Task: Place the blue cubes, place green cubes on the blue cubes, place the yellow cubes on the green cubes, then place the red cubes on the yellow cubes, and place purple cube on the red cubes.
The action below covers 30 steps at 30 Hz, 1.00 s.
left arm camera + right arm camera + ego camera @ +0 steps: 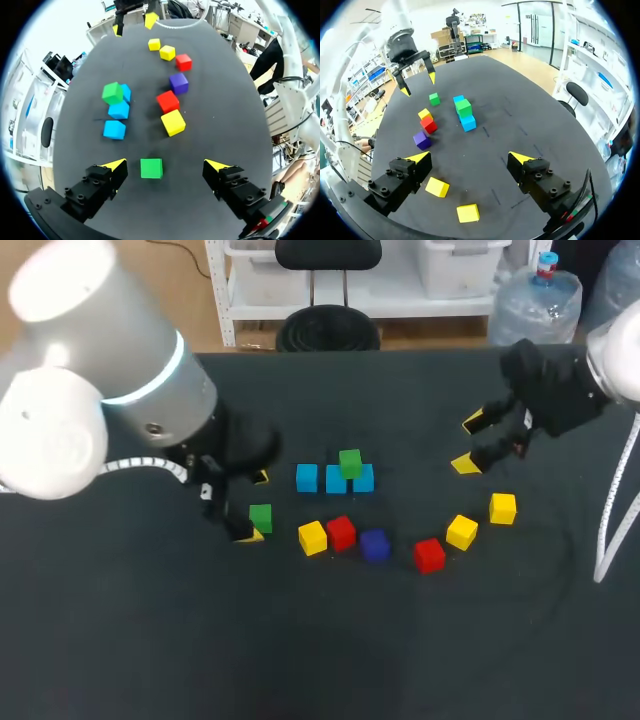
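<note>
While the left gripper straddles a green cube, its fingers stand wide, untouching. The right gripper gapes too

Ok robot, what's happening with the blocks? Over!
Left gripper open around loose green cube. Right gripper open, empty. Other green cube atop blue cubes. Nothing blocking.

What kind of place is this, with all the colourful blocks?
Probably a robot lab: my left tool and right tool, both yellow-tipped, hang open over a black table with blue cubes and a purple cube.
</note>
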### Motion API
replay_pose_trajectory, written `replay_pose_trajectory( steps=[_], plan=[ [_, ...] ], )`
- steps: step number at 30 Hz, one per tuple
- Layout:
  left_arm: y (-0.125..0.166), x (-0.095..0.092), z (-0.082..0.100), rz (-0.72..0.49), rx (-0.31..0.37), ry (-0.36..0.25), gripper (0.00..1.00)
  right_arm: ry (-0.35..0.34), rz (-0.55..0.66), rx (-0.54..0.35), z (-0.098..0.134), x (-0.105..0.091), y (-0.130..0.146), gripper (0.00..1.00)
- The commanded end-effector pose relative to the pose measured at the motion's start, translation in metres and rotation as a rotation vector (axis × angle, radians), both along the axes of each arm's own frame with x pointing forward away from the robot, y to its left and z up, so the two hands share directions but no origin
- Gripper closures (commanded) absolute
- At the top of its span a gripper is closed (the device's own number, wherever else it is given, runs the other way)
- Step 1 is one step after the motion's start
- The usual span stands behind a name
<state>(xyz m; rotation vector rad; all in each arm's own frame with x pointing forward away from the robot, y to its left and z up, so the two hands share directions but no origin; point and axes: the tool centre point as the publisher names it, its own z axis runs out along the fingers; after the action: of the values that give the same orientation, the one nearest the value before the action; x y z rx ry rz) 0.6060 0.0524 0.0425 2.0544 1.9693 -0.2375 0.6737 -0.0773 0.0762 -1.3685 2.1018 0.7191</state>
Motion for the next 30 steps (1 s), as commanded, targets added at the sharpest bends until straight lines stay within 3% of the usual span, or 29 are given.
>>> replay_pose_trajectory(
  steps=[1, 7, 19, 25, 27, 30],
  plan=[
    [-0.005, 0.011, -0.015, -0.002, 0.02, 0.014, 0.0, 0.0, 0.002, 0.003, -0.001, 0.001, 0.0, 0.0],
    [0.001, 0.016, -0.028, 0.006, 0.031, 0.02, 0.0, 0.0, 0.002, 0.003, -0.001, 0.001, 0.0, 0.0],
    [0.012, 0.018, -0.035, 0.036, 0.04, 0.026, 0.01, 0.0, 0.002, 0.003, -0.001, 0.001, 0.0, 0.0],
    [0.011, 0.017, -0.036, 0.038, 0.039, 0.03, 0.28, 0.0, 0.002, 0.003, -0.001, 0.001, 0.0, 0.0],
    [0.01, 0.018, -0.036, 0.038, 0.036, 0.03, 0.41, 0.0, 0.002, 0.003, -0.001, 0.001, 0.0, 0.0],
    [0.009, 0.018, -0.038, 0.04, 0.037, 0.03, 0.44, 0.0, 0.002, 0.003, -0.001, 0.001, 0.0, 0.0]
  ],
)
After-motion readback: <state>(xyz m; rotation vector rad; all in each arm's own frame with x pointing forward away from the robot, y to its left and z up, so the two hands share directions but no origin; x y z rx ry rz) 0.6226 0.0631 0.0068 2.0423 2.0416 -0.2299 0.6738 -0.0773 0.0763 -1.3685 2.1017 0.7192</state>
